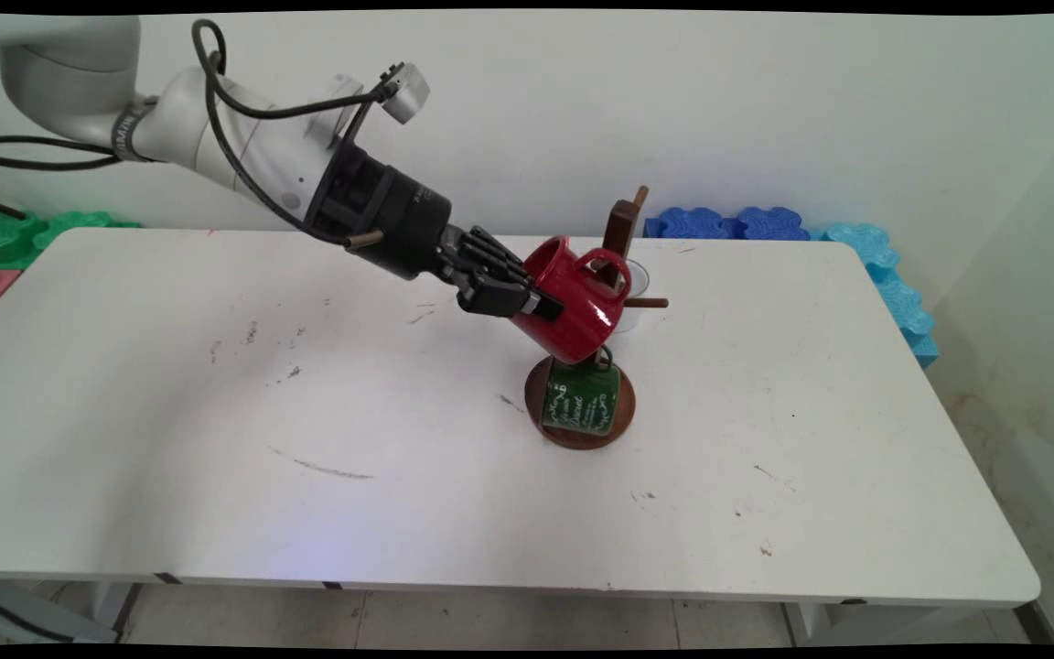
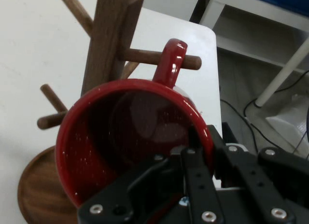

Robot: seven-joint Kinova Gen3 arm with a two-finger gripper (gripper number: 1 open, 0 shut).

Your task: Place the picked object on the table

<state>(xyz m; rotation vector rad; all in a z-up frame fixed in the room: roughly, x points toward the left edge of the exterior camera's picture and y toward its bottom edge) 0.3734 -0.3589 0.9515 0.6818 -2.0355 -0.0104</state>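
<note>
My gripper (image 1: 536, 307) is shut on the rim of a red mug (image 1: 577, 307), one finger inside the mug and one outside. The mug is tilted, its mouth toward the hand, held beside a wooden mug tree (image 1: 623, 229). In the hand view the red mug (image 2: 130, 137) fills the middle and its handle (image 2: 171, 62) lies against a peg (image 2: 145, 56) of the tree's post (image 2: 113, 35). A green mug (image 1: 582, 403) with white lettering hangs low on the tree, just above the round wooden base (image 1: 623, 416). A clear glass (image 1: 634, 293) shows behind the red mug.
Blue foam blocks (image 1: 728, 222) lie along the wall behind the table and run down its right side. Green foam pieces (image 1: 24, 233) sit at the far left. The white table (image 1: 307, 412) carries scuff marks.
</note>
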